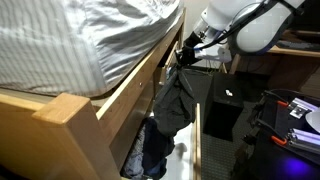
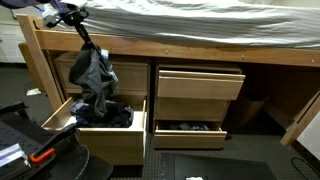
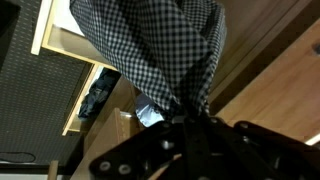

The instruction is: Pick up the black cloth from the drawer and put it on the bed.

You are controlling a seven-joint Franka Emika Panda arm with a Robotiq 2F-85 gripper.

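My gripper (image 1: 184, 53) is shut on a dark cloth (image 1: 174, 100) and holds it up so that it hangs over the open drawer (image 1: 190, 160) beside the bed frame. In an exterior view the cloth (image 2: 92, 72) dangles from the gripper (image 2: 80, 33) above the open left drawer (image 2: 100, 135), below the bed's edge. In the wrist view the cloth (image 3: 160, 45) looks black-and-white checked and is pinched between the jaws (image 3: 190, 115). The bed (image 1: 80, 40) with its grey striped sheet lies above, also seen in an exterior view (image 2: 200, 20).
More dark clothes (image 2: 108, 112) lie in the open left drawer. A second lower drawer (image 2: 188, 130) stands slightly open with clothes inside. Wooden bed frame post (image 1: 70, 125) is near. Black equipment (image 1: 290, 115) stands on the floor beside the drawers.
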